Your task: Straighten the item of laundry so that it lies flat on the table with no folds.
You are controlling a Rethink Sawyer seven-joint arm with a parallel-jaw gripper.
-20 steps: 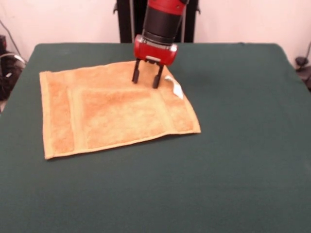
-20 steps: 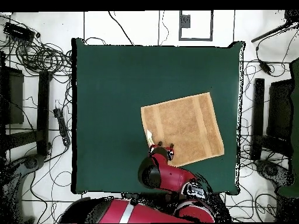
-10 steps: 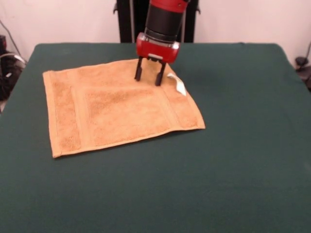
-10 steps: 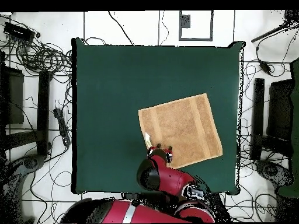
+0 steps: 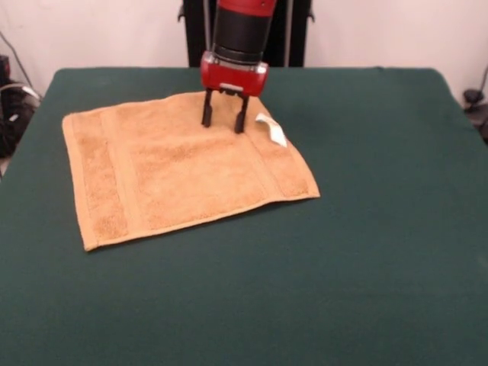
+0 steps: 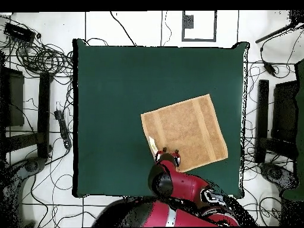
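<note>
Towel [image 5: 183, 168] lay flat on table [image 5: 366, 252], no folds seen; task still under way. Pincer [image 5: 222, 121] stood apart, tips at towel's far edge near tag [image 5: 271, 129]. Next: stay low along far edge.

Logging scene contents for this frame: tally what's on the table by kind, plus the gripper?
Towel: 1, orange-tan, spread out, with 1 white tag at its far edge
Table: 1, dark green
Gripper: 1, open, tips at the towel near its far edge
Total: 3 things, with the tag counted as part of the towel
</note>
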